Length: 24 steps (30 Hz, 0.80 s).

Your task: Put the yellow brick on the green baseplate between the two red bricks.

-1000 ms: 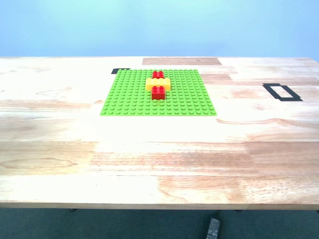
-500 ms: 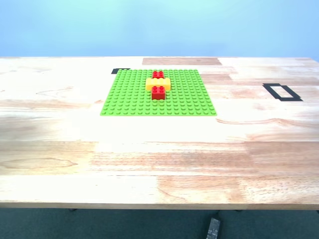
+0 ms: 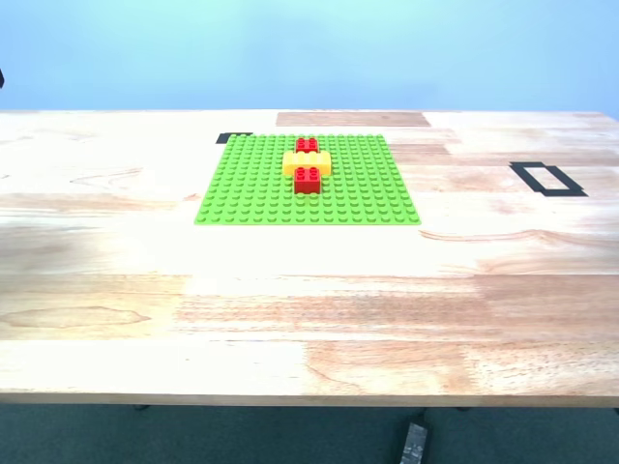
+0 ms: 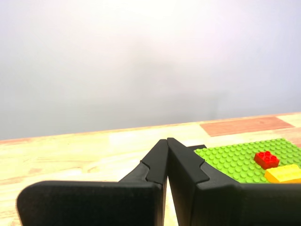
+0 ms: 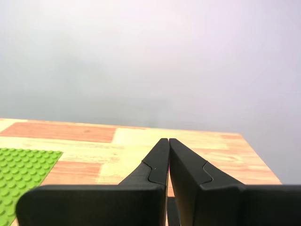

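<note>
The green baseplate [image 3: 251,193] lies on the far half of the wooden table. On it the yellow brick [image 3: 307,161] sits crosswise between the two red bricks, one behind it [image 3: 306,145] and one in front [image 3: 308,179], touching both. My first gripper [image 4: 167,141] is shut and empty, off the plate's corner; its view shows the baseplate [image 4: 230,157], one red brick [image 4: 266,159] and the yellow brick [image 4: 283,173]. My second gripper [image 5: 168,140] is shut and empty, with the baseplate's corner [image 5: 23,165] to one side. Neither gripper shows clearly in the exterior view.
A black tape rectangle [image 3: 547,179] marks the table at the exterior view's right. A small black tape mark [image 3: 232,137] lies at the plate's far corner, and a darker wood patch [image 3: 352,119] behind it. A dark sliver [image 3: 1,78] shows at the exterior view's left edge.
The bricks and the plate have not moved. A small dark sliver has appeared at the exterior view's left edge.
</note>
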Each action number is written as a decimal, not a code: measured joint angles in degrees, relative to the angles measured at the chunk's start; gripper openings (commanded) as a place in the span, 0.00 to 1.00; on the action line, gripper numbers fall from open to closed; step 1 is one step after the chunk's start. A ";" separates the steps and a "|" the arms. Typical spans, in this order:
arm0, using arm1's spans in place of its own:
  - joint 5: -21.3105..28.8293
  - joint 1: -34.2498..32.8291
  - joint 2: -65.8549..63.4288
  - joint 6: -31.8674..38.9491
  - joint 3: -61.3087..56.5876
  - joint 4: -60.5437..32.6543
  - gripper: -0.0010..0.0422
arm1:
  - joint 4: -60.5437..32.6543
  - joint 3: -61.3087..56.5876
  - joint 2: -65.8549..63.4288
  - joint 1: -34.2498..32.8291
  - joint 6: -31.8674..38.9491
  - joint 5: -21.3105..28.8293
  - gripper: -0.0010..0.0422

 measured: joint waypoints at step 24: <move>-4.37 0.00 0.02 0.02 -1.40 1.90 0.02 | 7.28 -2.78 0.22 -10.71 -0.90 -1.92 0.02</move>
